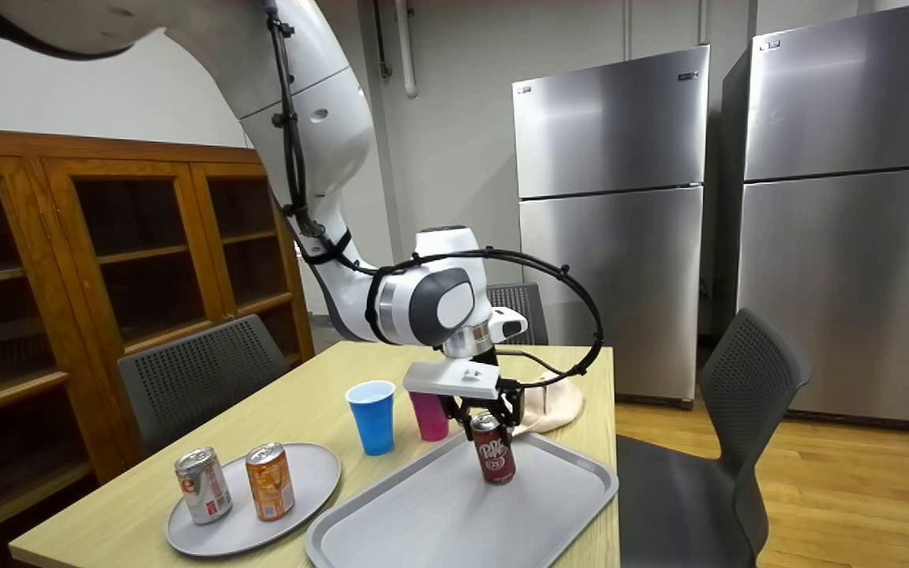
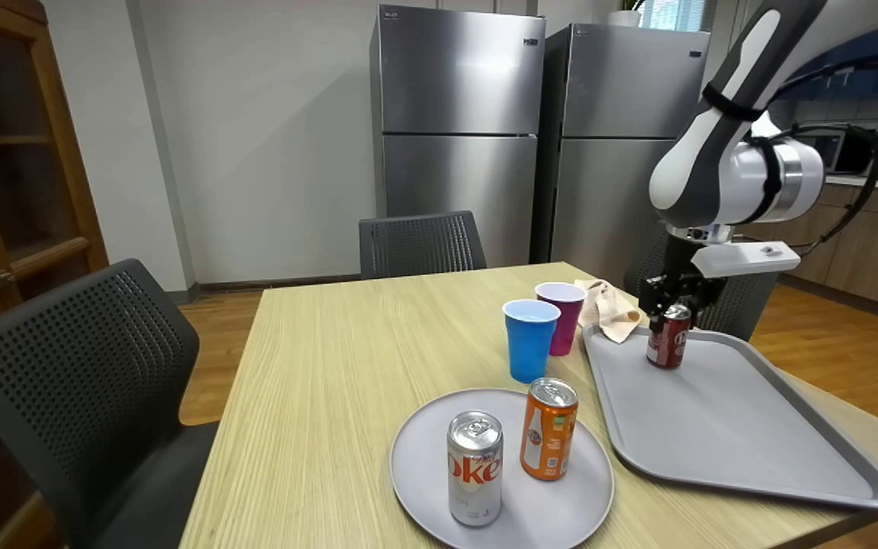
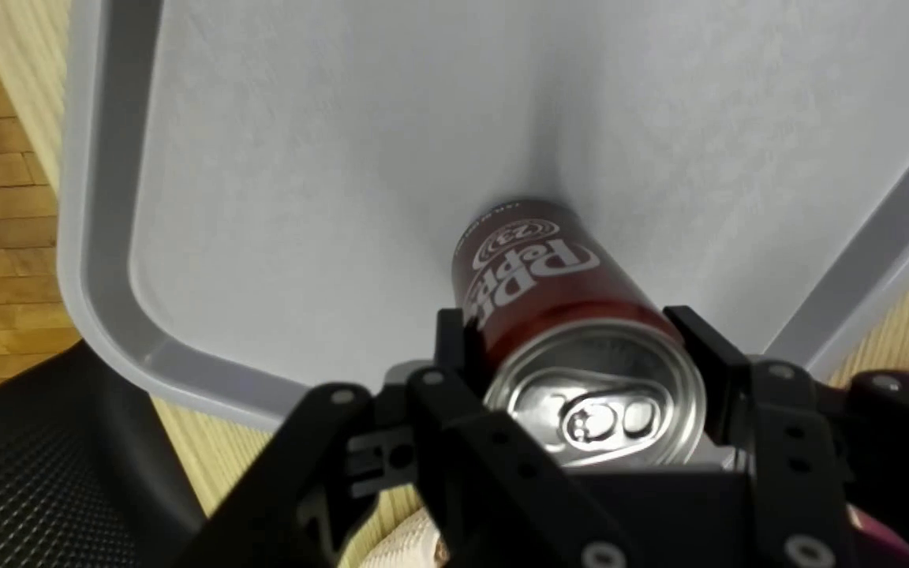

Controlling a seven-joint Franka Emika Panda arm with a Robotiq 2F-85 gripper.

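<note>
My gripper (image 1: 491, 431) points down with its two black fingers against opposite sides of a dark red Dr Pepper can (image 1: 495, 461), near the can's top. The can stands about upright over the grey tray (image 1: 431, 513); I cannot tell whether its base touches the tray. In the wrist view the can (image 3: 533, 272) shows its silver lid between the fingers (image 3: 569, 331). The can (image 2: 668, 345) is near the tray's far end in an exterior view. A silver Diet Coke can (image 2: 475, 473) and an orange can (image 2: 549, 435) stand on a round grey plate (image 2: 420, 450).
A blue cup (image 2: 530, 343) and a magenta cup (image 2: 565, 316) stand beside the tray. A pale cloth (image 2: 607, 309) lies by the tray's far corner. Dark chairs (image 1: 202, 379) surround the wooden table (image 2: 332, 381). A wooden cabinet (image 1: 131, 221) and two refrigerators (image 1: 612, 237) stand behind.
</note>
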